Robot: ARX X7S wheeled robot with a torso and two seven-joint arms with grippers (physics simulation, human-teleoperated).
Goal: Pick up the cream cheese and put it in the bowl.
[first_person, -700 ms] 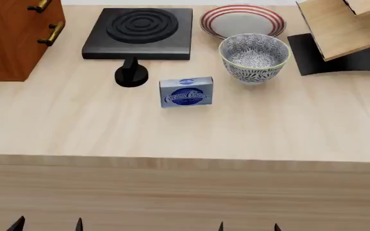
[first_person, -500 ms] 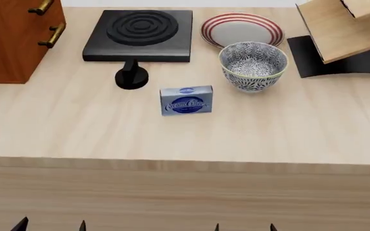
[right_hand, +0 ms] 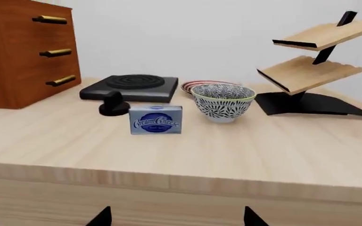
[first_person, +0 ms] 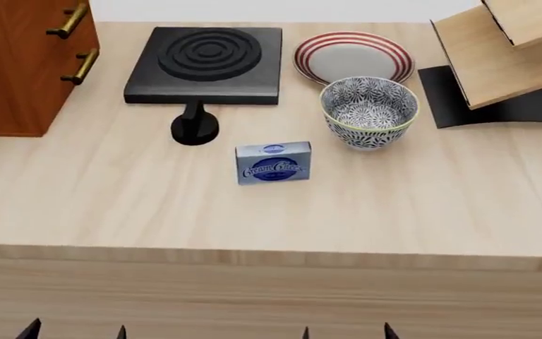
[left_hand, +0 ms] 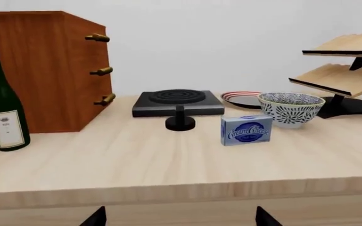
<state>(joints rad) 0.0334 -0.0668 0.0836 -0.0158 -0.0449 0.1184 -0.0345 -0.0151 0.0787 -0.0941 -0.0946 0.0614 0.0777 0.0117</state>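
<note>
Fingertips of the left gripper [first_person: 75, 330] and the right gripper [first_person: 346, 330] poke up nearest, spread apart and empty, short of the counter [first_person: 422, 205] edge. Farther in, the cream cheese [first_person: 273, 163] stands on its long edge, label facing out (well clear of both grippers). Just beyond it, to the right, sits the bowl [first_person: 369, 112], with a red-ringed plate [first_person: 353, 56] behind.
</note>
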